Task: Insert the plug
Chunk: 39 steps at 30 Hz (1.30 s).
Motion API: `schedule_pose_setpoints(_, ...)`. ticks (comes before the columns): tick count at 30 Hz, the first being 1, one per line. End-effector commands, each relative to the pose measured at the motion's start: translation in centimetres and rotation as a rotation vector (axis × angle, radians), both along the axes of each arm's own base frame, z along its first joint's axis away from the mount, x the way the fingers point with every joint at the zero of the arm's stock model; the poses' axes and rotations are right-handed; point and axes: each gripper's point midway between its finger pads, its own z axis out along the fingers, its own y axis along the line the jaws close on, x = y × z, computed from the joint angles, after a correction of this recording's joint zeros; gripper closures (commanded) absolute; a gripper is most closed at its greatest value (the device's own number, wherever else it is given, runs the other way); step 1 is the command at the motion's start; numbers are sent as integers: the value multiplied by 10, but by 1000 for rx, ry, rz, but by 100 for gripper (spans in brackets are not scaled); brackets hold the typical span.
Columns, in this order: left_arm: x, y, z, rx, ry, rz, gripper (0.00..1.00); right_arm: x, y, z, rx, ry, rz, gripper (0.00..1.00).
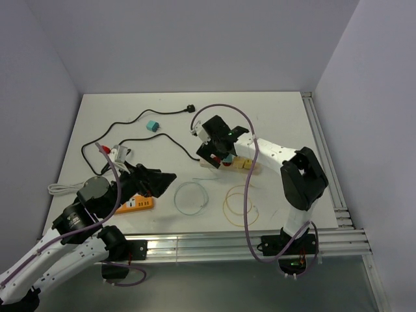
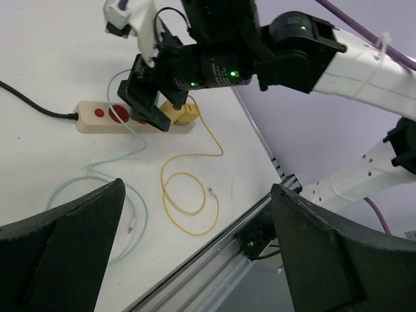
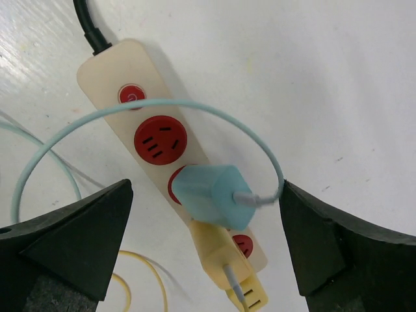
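A light-blue plug with a pale blue cable sits in the second red socket of the beige power strip, seemingly pushed in. A yellow plug sits in the strip just beyond it. My right gripper hovers over the blue plug, open, with both fingers clear of it on either side. From above, the right gripper covers the left part of the power strip. My left gripper is open and empty near the front left, over bare table.
A blue cable coil and a yellow cable coil lie in front of the strip. An orange block lies under the left arm. A teal cube and a black cable lie at the back.
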Motion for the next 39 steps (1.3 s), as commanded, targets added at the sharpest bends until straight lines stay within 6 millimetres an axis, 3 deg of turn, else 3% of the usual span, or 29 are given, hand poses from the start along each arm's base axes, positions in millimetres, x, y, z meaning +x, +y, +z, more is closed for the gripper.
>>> schedule_pose_setpoints(1, 9, 4, 13, -23, 2, 55, 1, 10, 8, 33, 94, -113, -57, 0)
schedule_pose_setpoints(8, 20, -14, -16, 2, 77, 43, 1, 9, 4, 55, 131, -168, -114, 0)
schedule_pose_setpoints(12, 29, -21, -28, 21, 116, 65, 1, 6, -19, 62, 102, -244, -208, 0)
schedule_pose_setpoints(17, 49, -32, -37, 88, 174, 112, 0, 11, -45, 127, 337, -461, -438, 0)
schedule_pose_setpoints(18, 52, -35, -39, 99, 185, 118, 0, 15, -67, 148, 353, -546, -562, 0)
schedule_pose_setpoints(19, 57, -40, -49, 135, 212, 118, 0, 12, -75, 150, 393, -538, -657, 0)
schedule_pose_setpoints(21, 64, -49, -45, 141, 219, 115, 0, 16, -95, 168, 473, -563, -825, 0)
schedule_pose_setpoints(22, 70, -55, -55, 171, 241, 116, 1, 12, -102, 165, 476, -532, -865, 0)
schedule_pose_setpoints(24, 79, -64, -50, 173, 242, 119, 1, 13, -106, 170, 558, -475, -899, 0)
schedule_pose_setpoints(25, 85, -70, -60, 200, 260, 120, 1, 15, -111, 169, 604, -428, -910, 0)
schedule_pose_setpoints(27, 94, -80, -54, 197, 254, 125, 1, 11, -114, 169, 640, -417, -915, 0)
schedule_pose_setpoints(28, 101, -85, -64, 219, 276, 135, 0, 7, -104, 168, 679, -377, -886, 2)
schedule_pose_setpoints(30, 112, -92, -61, 218, 277, 153, 0, -2, -101, 167, 740, -350, -906, 3)
schedule_pose_setpoints(31, 119, -97, -73, 242, 302, 165, 1, -5, -99, 167, 770, -342, -907, 3)
schedule_pose_setpoints(32, 127, -100, -69, 233, 304, 177, 0, -11, -94, 159, 787, -302, -894, 3)
schedule_pose_setpoints(33, 134, -104, -82, 258, 330, 184, 0, -16, -92, 166, 825, -302, -878, 3)
schedule_pose_setpoints(35, 145, -112, -82, 251, 339, 191, 0, -22, -88, 165, 842, -284, -852, 3)
schedule_pose_setpoints(36, 152, -116, -96, 278, 363, 196, 1, -24, -90, 169, 840, -292, -842, 3)
schedule_pose_setpoints(39, 169, -130, -99, 275, 369, 188, 0, -27, -102, 172, 785, -318, -860, 3)
